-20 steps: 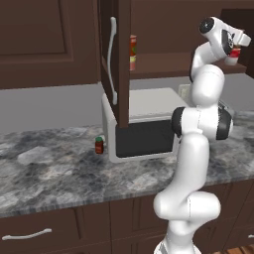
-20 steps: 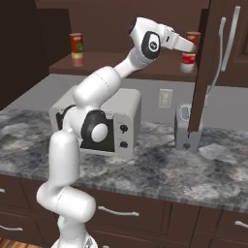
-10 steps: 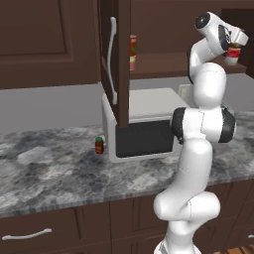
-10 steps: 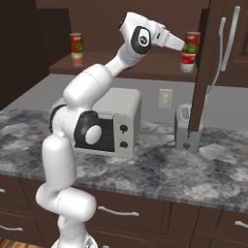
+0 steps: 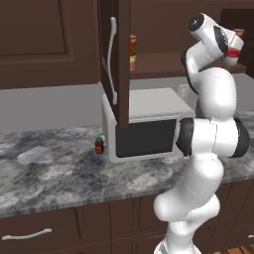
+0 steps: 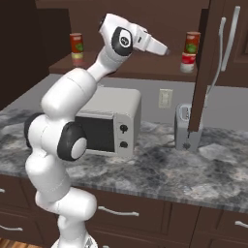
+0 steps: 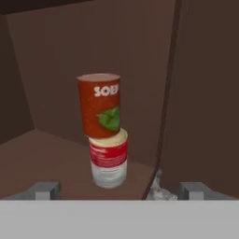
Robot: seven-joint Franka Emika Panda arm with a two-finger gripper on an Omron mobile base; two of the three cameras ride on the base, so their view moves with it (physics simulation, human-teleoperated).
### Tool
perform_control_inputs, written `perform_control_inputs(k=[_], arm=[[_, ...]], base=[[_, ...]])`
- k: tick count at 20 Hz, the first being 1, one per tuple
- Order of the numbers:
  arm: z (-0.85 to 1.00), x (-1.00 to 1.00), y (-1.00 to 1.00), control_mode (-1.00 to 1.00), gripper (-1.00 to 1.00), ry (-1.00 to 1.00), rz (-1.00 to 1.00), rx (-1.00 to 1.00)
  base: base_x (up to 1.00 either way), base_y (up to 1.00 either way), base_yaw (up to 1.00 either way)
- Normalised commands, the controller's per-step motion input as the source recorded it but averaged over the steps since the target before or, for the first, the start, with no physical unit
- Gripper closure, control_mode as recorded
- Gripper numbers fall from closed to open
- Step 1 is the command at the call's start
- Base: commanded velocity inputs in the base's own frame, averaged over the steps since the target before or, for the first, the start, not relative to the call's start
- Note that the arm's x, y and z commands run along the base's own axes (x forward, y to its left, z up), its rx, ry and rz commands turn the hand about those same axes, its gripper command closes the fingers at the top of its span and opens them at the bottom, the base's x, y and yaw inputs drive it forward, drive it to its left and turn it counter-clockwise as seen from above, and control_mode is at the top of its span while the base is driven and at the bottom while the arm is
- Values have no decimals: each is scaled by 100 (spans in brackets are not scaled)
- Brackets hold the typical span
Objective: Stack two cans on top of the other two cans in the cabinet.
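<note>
In the cabinet, 1 red-orange can sits upright atop the white-banded can; the gripper faces them, jaws open and empty

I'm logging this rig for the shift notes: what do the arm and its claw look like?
The arm is glossy white, built of rounded, bulbous segments with dark grey-black bands at the joints. The wrist carries a round dark cap with a small pale mark. The claw tapers to a slim white wedge; in the hand view its fingertips are small grey blocks.
</note>
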Motion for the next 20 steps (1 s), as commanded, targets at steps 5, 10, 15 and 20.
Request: perform_control_inputs(k=[5, 10, 15, 20], arm=[[-12, -62, 51, -100, -100, 0, 32, 0], [-11, -63, 44, -100, -100, 0, 43, 0], [-5, -60, 46, -100, -100, 5, 43, 0], [0, -59, 46, -100, -100, 15, 39, 0]], base=[[0, 0, 0], [0, 0, 0], [0, 0, 0], [0, 0, 0]])
